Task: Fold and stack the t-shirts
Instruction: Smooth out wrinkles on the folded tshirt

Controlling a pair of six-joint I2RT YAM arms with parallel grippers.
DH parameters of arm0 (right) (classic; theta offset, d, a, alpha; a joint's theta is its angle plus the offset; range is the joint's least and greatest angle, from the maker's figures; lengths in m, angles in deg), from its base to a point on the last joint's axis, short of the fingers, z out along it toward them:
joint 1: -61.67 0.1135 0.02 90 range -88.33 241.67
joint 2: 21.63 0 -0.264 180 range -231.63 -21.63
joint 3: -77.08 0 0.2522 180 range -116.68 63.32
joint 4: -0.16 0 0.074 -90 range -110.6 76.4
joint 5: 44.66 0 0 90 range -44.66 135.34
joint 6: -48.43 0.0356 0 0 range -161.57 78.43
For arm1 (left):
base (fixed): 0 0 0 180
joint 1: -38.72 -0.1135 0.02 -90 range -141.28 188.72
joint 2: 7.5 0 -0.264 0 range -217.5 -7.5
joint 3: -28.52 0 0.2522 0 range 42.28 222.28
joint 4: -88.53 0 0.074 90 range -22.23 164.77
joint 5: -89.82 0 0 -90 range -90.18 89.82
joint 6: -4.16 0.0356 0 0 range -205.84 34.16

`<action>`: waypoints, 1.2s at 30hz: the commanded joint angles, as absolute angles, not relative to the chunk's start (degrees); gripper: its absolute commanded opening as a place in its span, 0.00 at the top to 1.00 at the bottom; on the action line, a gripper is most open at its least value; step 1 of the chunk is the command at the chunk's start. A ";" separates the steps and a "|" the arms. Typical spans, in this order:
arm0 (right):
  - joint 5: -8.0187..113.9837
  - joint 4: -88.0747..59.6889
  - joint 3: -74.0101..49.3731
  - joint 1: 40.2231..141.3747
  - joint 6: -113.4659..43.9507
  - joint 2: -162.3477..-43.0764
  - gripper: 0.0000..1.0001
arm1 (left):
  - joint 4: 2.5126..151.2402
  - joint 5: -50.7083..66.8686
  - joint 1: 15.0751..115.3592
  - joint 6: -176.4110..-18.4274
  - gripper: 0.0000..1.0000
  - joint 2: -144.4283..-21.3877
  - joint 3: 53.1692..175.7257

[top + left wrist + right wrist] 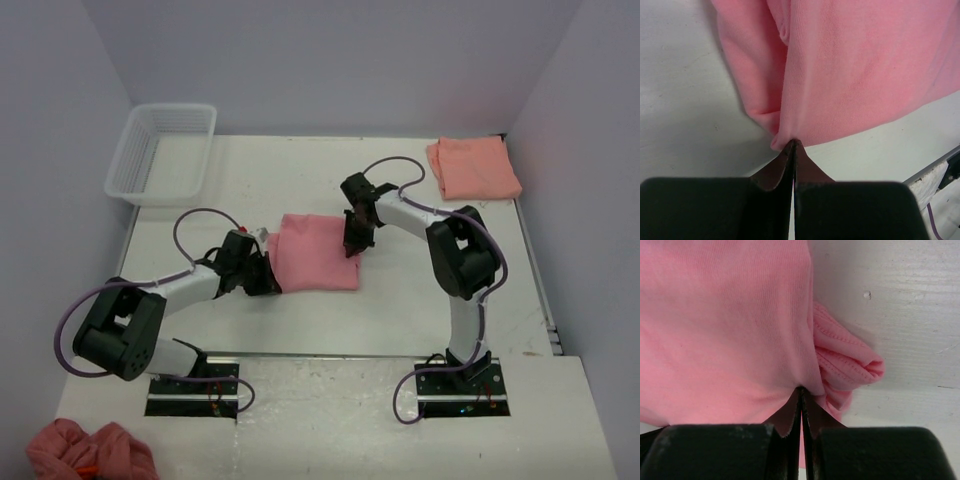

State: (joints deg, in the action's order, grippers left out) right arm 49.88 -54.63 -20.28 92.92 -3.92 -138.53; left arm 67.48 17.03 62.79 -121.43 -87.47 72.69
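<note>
Tabletop holds one pink shirt, one salmon shirt.

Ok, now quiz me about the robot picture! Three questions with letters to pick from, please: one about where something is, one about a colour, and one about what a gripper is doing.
1. Where is the pink shirt?
A. in a basket
B. on the table, between the two arms
C. on the floor

2. What colour is the folded shirt in the far right corner?
A. green
B. salmon-orange
C. blue

3. What is the left gripper doing?
A. open, high in the air
B. open over a basket
C. shut on the pink shirt's edge

Answers:
1 B: it lies mid-table, well away from the basket at the far left.
2 B: the top view shows it paler and more orange than the pink shirt.
3 C: in the left wrist view its fingers meet with cloth pinched at the tips.
</note>
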 commanded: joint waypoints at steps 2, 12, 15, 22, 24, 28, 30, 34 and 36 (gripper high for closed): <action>49.21 -54.56 -15.70 93.05 -1.58 -138.62 1.00 | 66.77 13.88 62.98 -121.44 1.00 -88.97 68.30; 46.49 -52.54 -12.71 93.75 -4.91 -132.92 0.95 | 63.80 11.18 65.34 -123.45 1.00 -79.15 66.35; 45.96 -52.18 -13.41 93.84 -7.20 -126.94 0.77 | 56.77 5.82 68.16 -124.42 1.00 -73.52 70.31; 46.04 -58.51 -18.60 94.19 -9.84 -119.12 0.60 | 48.95 2.55 70.27 -126.10 1.00 -65.86 78.21; 46.83 -59.30 -18.16 94.10 -9.93 -116.31 0.54 | 47.27 0.97 70.80 -125.66 1.00 -66.30 80.06; 48.41 -59.31 -14.74 94.02 -9.93 -113.13 0.24 | 47.17 1.40 71.06 -125.04 1.00 -70.06 84.89; 50.42 -57.90 -11.05 93.93 -10.28 -112.16 0.13 | 48.05 1.75 71.06 -123.46 1.00 -72.97 87.26; 52.97 -50.19 -3.41 92.18 -8.71 -110.23 0.11 | 49.02 2.54 70.97 -121.26 1.00 -84.02 95.86; 55.61 -46.66 1.51 90.77 -8.26 -109.35 0.11 | 50.07 3.42 70.97 -120.82 1.00 -87.20 98.08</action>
State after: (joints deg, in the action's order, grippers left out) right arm 51.45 -52.16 -2.81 92.87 -9.28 -111.43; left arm 48.75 3.02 70.75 -123.14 -83.82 93.48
